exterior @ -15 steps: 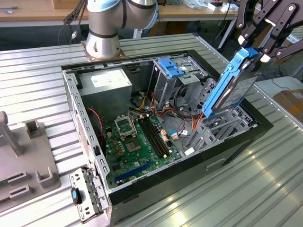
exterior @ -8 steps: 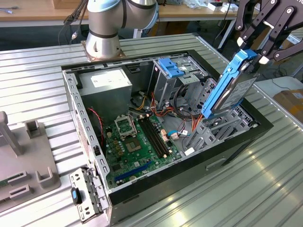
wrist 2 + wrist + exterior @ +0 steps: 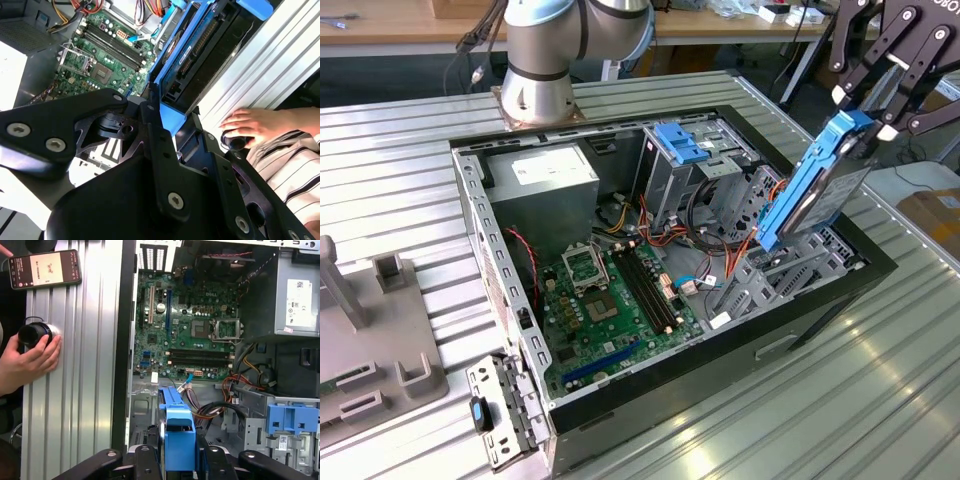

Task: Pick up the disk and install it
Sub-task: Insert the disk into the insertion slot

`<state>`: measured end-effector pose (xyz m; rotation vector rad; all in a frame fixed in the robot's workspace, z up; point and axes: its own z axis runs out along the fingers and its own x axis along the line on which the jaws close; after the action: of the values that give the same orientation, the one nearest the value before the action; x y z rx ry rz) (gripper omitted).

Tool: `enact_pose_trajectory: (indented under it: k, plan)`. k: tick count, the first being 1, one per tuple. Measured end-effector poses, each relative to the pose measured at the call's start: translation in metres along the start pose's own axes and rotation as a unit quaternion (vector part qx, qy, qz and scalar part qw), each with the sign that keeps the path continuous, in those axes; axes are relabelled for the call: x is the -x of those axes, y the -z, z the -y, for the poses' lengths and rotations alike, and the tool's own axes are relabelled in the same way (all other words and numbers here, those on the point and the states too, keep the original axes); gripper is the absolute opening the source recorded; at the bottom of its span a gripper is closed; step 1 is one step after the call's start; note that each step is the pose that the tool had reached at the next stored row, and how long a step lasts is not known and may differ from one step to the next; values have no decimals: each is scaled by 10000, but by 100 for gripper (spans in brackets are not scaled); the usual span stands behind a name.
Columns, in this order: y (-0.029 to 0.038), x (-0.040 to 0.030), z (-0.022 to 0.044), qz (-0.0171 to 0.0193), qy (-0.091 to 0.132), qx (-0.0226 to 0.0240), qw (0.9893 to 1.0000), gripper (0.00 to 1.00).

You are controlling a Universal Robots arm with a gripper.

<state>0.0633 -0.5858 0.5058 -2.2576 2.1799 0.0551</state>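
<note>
Jaws clamp disk point(image 3: 817, 185) top | disk tilted over open case point(image 3: 720, 362)

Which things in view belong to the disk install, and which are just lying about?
Job: the disk, gripped by the gripper; the open computer case.
Lying about: phone; person's hand on a black knob; loose metal bracket; grey fixture.

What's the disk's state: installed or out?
Out: the disk hangs tilted in the gripper over the open case, not seated in a bay.
</note>
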Motion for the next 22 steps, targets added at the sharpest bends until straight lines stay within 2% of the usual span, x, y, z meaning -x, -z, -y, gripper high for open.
enact_pose_trajectory:
  k: [2,4,8,12,14,17,22]
  plan:
    - [-13,-22,74,0,-15,0,10000,36]
    - [-28,-41,97,0,-32,-1,10000,36]
    - [-41,-43,101,3,-40,-1,10000,36]
    - [-119,-49,104,9,-103,-4,9999,36]
    - [-138,-51,109,9,-135,-5,9999,36]
    - [-214,-71,120,11,-232,-7,9997,36]
    - [-235,-73,135,12,-238,-7,9997,36]
